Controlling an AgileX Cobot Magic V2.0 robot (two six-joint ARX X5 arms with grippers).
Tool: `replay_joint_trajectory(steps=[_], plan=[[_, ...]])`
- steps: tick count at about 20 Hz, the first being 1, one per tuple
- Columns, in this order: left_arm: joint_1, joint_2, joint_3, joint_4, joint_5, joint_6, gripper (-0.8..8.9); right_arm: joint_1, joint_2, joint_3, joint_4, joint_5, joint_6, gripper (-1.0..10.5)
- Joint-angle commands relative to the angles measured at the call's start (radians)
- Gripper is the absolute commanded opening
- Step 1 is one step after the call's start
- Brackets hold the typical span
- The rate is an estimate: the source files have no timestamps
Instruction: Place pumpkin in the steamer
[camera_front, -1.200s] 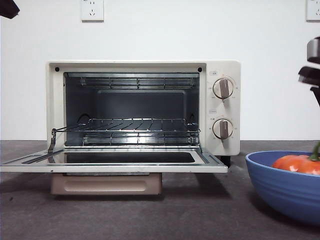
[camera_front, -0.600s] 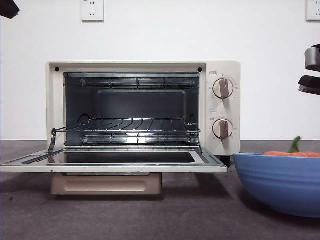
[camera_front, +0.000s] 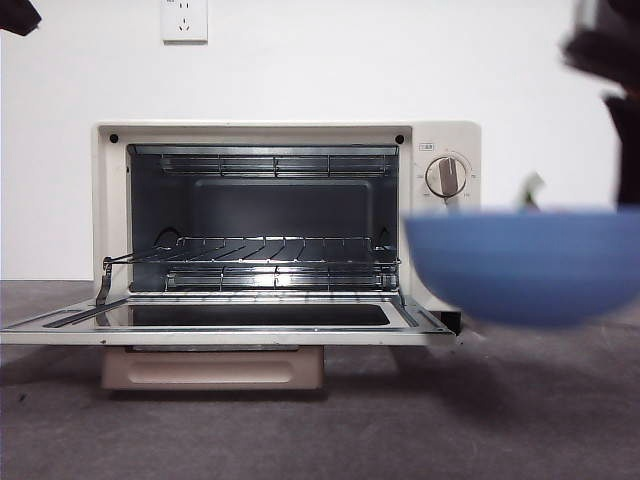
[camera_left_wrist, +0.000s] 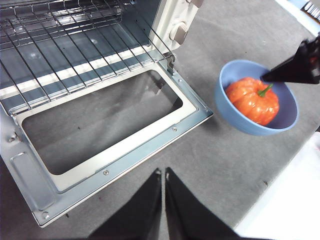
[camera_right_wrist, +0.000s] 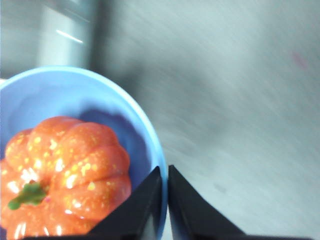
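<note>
The orange pumpkin (camera_left_wrist: 252, 100) (camera_right_wrist: 65, 170) with its green stem lies in a blue bowl (camera_left_wrist: 287, 117) (camera_front: 525, 265). My right gripper (camera_right_wrist: 164, 172) is shut on the bowl's rim and holds the bowl off the table, blurred, just in front of the right side of the steamer (camera_front: 440, 135). The cream steamer stands with its door (camera_front: 225, 330) folded down flat and its wire rack (camera_front: 270, 250) bare. My left gripper (camera_left_wrist: 163, 172) hovers shut and holding nothing above the table, in front of the door's corner.
A wall with a socket (camera_front: 184, 20) stands behind the steamer. The open door (camera_left_wrist: 125, 145) juts out over the grey table (camera_front: 300, 430). A white edge (camera_left_wrist: 285, 210) borders the table near the left gripper.
The bowl with the pumpkin has risen off the table and moved left toward the steamer. It now hides the lower knob. The right arm moved with it.
</note>
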Motion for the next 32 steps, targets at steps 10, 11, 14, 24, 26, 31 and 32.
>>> replay_joint_trajectory(steps=[10, 11, 14, 24, 26, 31, 32], plan=[[-0.004, 0.004, 0.006, 0.014, 0.003, 0.025, 0.16, 0.242, 0.363, 0.398, 0.056, 0.127, 0.131, 0.1], [-0.004, 0.004, 0.006, 0.013, 0.003, 0.027, 0.16, 0.244, 0.412, 0.444, 0.06, 0.134, 0.138, 0.1], [-0.004, 0.005, 0.006, 0.013, -0.003, 0.032, 0.16, 0.243, 0.516, 0.531, 0.084, 0.137, 0.171, 0.1], [-0.004, 0.004, 0.006, 0.011, -0.003, 0.035, 0.16, 0.237, 0.67, 0.615, 0.213, 0.241, 0.295, 0.1], [-0.004, 0.004, 0.006, 0.01, -0.003, 0.035, 0.16, 0.233, 0.673, 0.615, 0.223, 0.283, 0.302, 0.1], [-0.004, 0.004, 0.007, 0.01, -0.004, 0.035, 0.16, 0.214, 0.674, 0.615, 0.236, 0.32, 0.313, 0.1], [-0.004, 0.004, 0.007, 0.01, -0.003, 0.035, 0.16, 0.208, 0.674, 0.615, 0.238, 0.323, 0.315, 0.1]])
